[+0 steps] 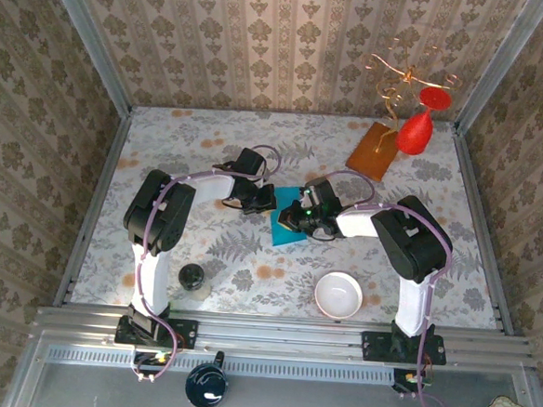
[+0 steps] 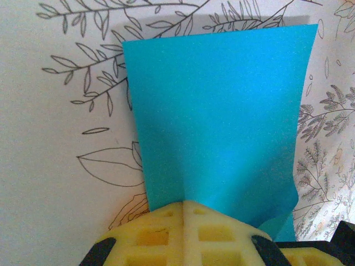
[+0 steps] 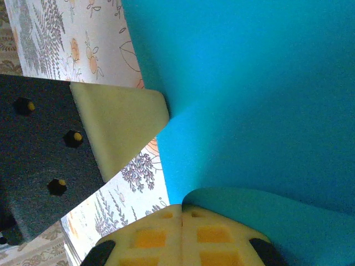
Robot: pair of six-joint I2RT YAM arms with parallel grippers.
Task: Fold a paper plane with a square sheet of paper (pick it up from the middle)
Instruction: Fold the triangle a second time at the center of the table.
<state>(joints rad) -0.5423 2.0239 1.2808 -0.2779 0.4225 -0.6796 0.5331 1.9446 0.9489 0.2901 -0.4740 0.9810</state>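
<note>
Near the middle of the table [image 1: 164,140], in the overhead view, the square sheet of paper [image 1: 283,234] sat between the two arms, a teal patch on the flowered cloth. The left gripper [image 1: 270,203] met it partway along its left edge and the right gripper [image 1: 295,222] reached onto it from the right, so the two stood just beside each other over the sheet. From that height I could not tell how either set of jaws stood. A white bowl [image 1: 338,294] lay near the front edge on the right and a small dark jar [image 1: 191,275] near the front on the left, both well apart from the paper. An orange-brown board [image 1: 378,150] rested at the far right, with a red ornament [image 1: 415,130] hanging just beside it.

In the left wrist view, the left gripper [image 2: 184,206] had its yellow pads [image 2: 155,235] pressed tight together, and the near edge of the sheet [image 2: 216,116] ran straight into the seam between them. The paper stretched away from the pinch, taller than wide here, its far edge lifted clear of the cloth and casting a shadow.

In the right wrist view, the right gripper [image 3: 182,208] was likewise clamped, pads [image 3: 150,238] meeting with no gap, and the sheet [image 3: 249,94] came down to their tips and curled over the right-hand pad. A pale finger [image 3: 119,124] of the left gripper, on its black body, pushed into the paper's edge from the left and dented it into a crease.
</note>
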